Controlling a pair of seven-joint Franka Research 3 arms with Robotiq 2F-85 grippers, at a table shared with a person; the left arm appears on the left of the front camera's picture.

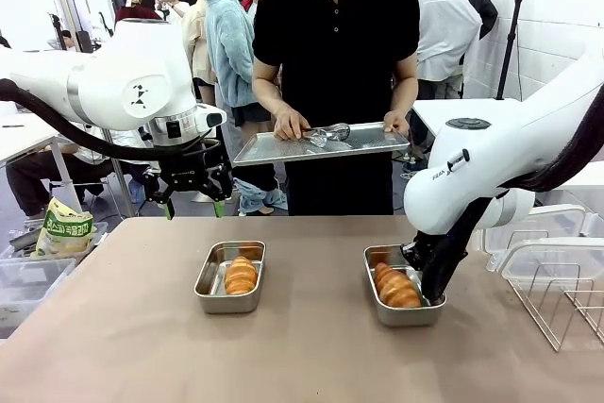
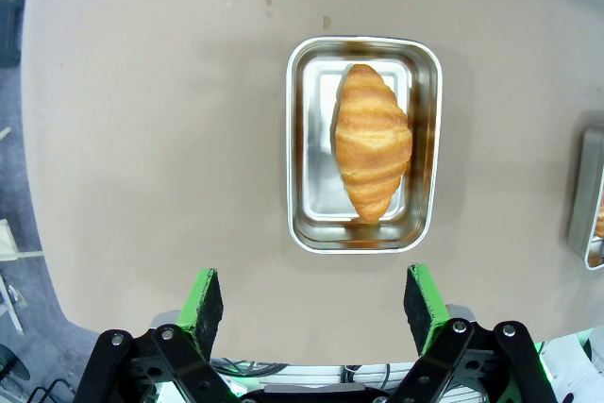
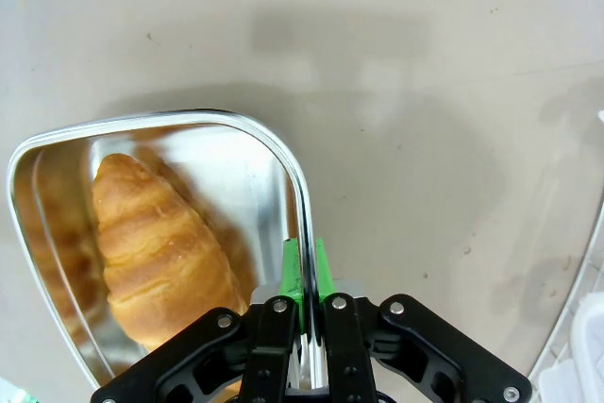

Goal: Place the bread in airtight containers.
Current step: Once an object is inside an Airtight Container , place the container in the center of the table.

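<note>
A rectangular stainless-steel left tub (image 1: pixel 226 306) is sitting on the tan table (image 1: pixel 311 365) at 7 o'clock of its centre, holding a golden-brown ridged croissant (image 1: pixel 241 276). A matching right tub (image 1: pixel 406 316) is sitting at 5 o'clock, holding a second croissant (image 1: pixel 396 287). The left gripper (image 1: pixel 194 207) is hovering at 11 o'clock of the left tub, jaws standing wide apart, gripping nothing. The right gripper (image 3: pixel 304 271) is clamping the right tub's wall at its 3 o'clock side.

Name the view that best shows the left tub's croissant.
The left wrist view: it looks straight down on the whole croissant in the left tub. The front view shows it small and foreshortened. The right wrist view shows the other croissant, in the right tub.
</note>
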